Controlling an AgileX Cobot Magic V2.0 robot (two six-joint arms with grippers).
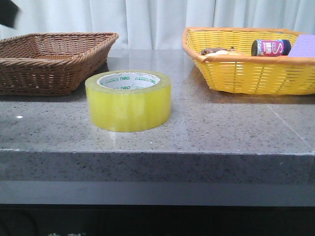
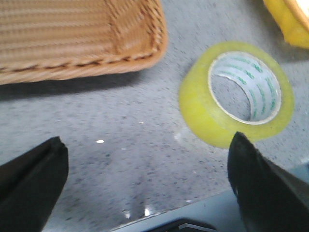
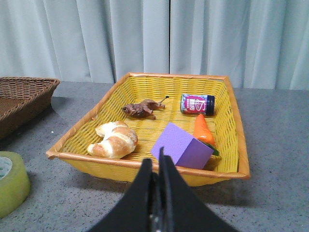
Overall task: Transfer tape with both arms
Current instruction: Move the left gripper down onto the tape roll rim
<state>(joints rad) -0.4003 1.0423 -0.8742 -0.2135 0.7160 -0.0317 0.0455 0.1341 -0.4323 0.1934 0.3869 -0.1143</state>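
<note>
Across the middle of the front view runs the grey speckled stone table [image 1: 221,128], smooth enough to carry faint reflections. On it, at the upper left of that frame, sits a dark brown wicker basket [image 1: 49,61]; at the upper right, a yellow woven basket [image 1: 246,73] with an orange rim.

Left of centre in the front view, between the two baskets and nearer the table's front edge, the tape [image 1: 128,100] lies flat with its open core facing up: a squat ring of glossy translucent yellow around a white core with green lettering.

Seen from the left wrist, the left gripper [image 2: 147,188] hangs spread wide and empty above bare table, its right-hand finger [image 2: 263,186] just overlapping the roll's near edge, so the roll lies off toward the right of the gap, not between the fingers. The right gripper [image 3: 156,169] is pressed closed on nothing, pointing at the yellow basket, with the tape only at the lower left edge of its view. By my judgement the left arm is better placed to take it.

Inside the yellow basket lie a purple block [image 3: 182,150], a croissant [image 3: 115,140], an orange carrot shape [image 3: 203,130], a brown toy animal [image 3: 142,108] and a small purple-labelled can [image 3: 197,104].
</note>
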